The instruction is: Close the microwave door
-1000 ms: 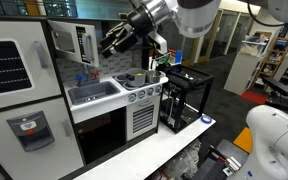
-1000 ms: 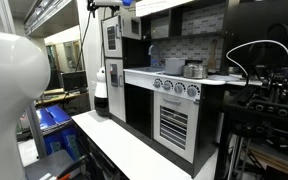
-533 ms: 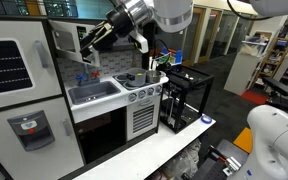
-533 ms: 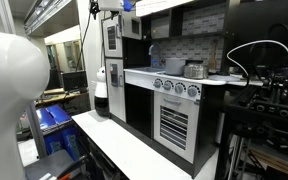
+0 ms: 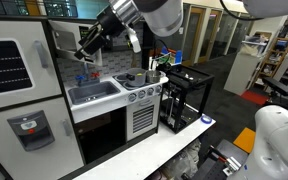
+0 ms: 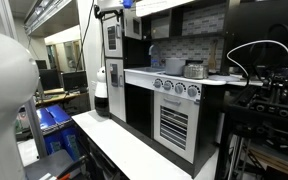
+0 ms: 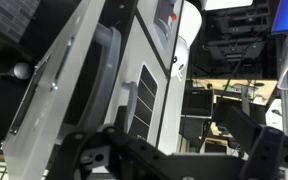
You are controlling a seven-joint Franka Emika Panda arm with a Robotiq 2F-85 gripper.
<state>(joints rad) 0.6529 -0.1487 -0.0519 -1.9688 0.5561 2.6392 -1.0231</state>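
The microwave door (image 5: 82,36) is a grey panel with a dark window, standing ajar on the toy microwave at the top of the play kitchen. It also shows in an exterior view (image 6: 111,37). My gripper (image 5: 87,49) is right against the door's front and covers part of it; only a bit of the arm shows in the other exterior view, above the door (image 6: 105,11). In the wrist view the door fills the left side as a slanted grey panel (image 7: 59,85). My gripper's fingers (image 7: 174,150) are spread wide, with nothing between them.
A white fridge door with a black notes board (image 5: 9,65) stands beside the microwave. Below are a sink (image 5: 92,93), a stove with knobs (image 5: 142,95), pots (image 5: 154,78) and a white oven door (image 5: 104,135). A black frame (image 5: 184,95) stands next to the kitchen.
My arm has shifted slightly left at the microwave door. The door has swung slightly towards closed.
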